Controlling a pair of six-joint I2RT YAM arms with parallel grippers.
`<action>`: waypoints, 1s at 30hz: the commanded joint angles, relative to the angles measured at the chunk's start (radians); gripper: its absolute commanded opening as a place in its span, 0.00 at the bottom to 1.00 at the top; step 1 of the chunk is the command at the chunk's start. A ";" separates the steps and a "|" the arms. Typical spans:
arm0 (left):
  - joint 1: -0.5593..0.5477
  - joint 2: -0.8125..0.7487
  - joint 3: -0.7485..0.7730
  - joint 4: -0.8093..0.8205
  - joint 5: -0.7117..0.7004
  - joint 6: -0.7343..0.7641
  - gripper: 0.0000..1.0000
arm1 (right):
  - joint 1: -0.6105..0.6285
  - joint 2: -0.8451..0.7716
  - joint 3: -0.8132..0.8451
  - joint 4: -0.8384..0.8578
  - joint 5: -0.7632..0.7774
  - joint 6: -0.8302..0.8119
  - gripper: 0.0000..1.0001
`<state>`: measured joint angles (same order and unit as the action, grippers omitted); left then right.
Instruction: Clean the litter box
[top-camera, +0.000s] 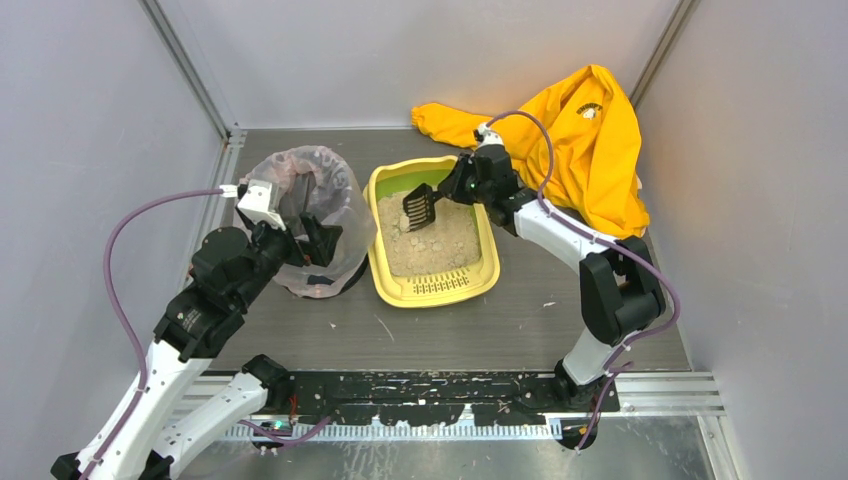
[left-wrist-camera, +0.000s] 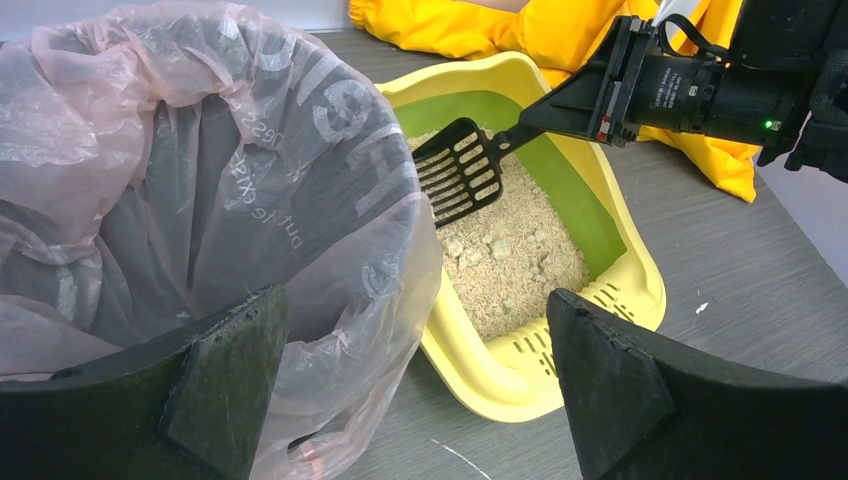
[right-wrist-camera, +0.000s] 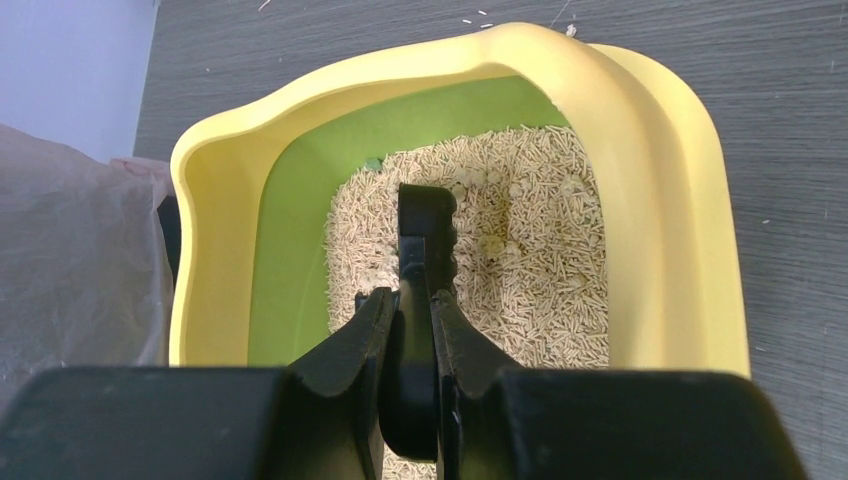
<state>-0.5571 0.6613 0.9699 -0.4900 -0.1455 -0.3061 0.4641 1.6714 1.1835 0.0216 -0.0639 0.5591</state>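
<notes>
The yellow litter box (top-camera: 384, 272) with a green inner wall lies mid-table, holding beige litter (top-camera: 432, 240) with pale clumps. My right gripper (top-camera: 452, 188) hangs over its far end, shut on the handle of a black slotted scoop (top-camera: 420, 207) whose blade hovers just above the litter. The right wrist view shows the right gripper (right-wrist-camera: 411, 297) pinching the scoop (right-wrist-camera: 427, 215) edge-on over the box (right-wrist-camera: 680, 200). My left gripper (top-camera: 316, 240) stands open at the bin's near right rim. In its own view the left gripper (left-wrist-camera: 415, 305) holds nothing, with the scoop (left-wrist-camera: 460, 175) and box (left-wrist-camera: 640, 290) beyond.
A round bin lined with a translucent plastic bag (top-camera: 310, 180) stands just left of the box, touching it. A yellow garment (top-camera: 590, 140) lies at the back right behind the right arm. Grey walls close in both sides. A few pale bits dot the table.
</notes>
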 joint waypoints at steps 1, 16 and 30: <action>-0.004 -0.005 0.000 0.044 0.011 0.004 1.00 | 0.003 0.012 -0.026 0.087 -0.059 0.054 0.01; -0.004 -0.014 -0.001 0.036 0.013 0.004 1.00 | -0.024 0.075 -0.084 0.239 -0.201 0.189 0.01; -0.003 -0.010 -0.009 0.056 0.041 -0.006 1.00 | -0.087 -0.148 -0.150 0.163 -0.179 0.142 0.01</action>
<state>-0.5571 0.6544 0.9607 -0.4892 -0.1280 -0.3069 0.3958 1.6238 1.0374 0.1570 -0.2298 0.7181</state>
